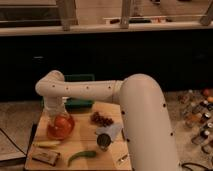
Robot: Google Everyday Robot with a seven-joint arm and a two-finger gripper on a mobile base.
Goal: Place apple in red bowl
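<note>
The red bowl (52, 133) stands on the left side of the wooden table (85, 145). The apple (64, 123), round and red-orange, sits inside the bowl's rim, toward its back. My gripper (56, 113) hangs from the white arm (85, 90) straight down over the bowl, right at the apple's top left. I cannot tell whether it still holds the apple.
A green bin (79, 91) stands behind the bowl. Dark grapes (102, 119), a white napkin (114, 131), an upright can, a green pepper (82, 156), a yellow piece (48, 144) and a wrapped bar (45, 157) lie on the table. Bottles (199, 116) stand at right.
</note>
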